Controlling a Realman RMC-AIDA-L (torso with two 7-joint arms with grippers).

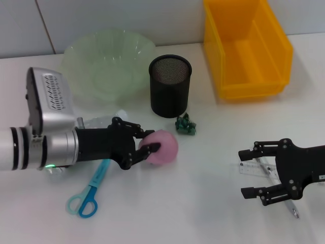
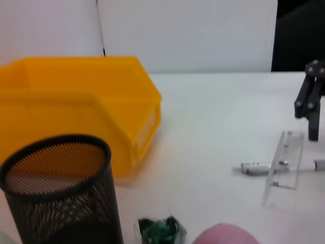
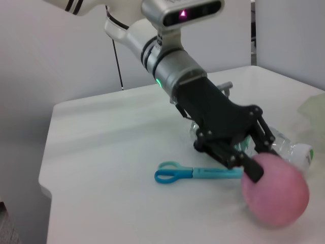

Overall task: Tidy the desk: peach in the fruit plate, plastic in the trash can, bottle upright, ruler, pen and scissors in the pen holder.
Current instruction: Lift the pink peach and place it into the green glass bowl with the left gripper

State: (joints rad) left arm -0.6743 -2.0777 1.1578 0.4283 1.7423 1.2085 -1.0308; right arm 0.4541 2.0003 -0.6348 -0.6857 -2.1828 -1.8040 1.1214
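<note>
Your left gripper [image 1: 150, 142] has the peach [image 1: 163, 147]!
Jaws clamp it above the white worktop [image 1: 203, 203], just before the pen holder [image 1: 169, 85]; right gripper [image 1: 247, 173] hovers wide apart.

white desk [image 1: 203, 203], pale wall [image 1: 127, 15] — tiled

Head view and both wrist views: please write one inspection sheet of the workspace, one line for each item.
Surface: white table.
Job's things: peach held above table; scissors flat; bottle lying; pen under ruler; pen holder, fruit plate, yellow bin.
Clutter: green plastic beside holder.
Grippers: left gripper around peach; right gripper open above ruler.
Cables: nothing seen.
Surroundings: white wall.
</note>
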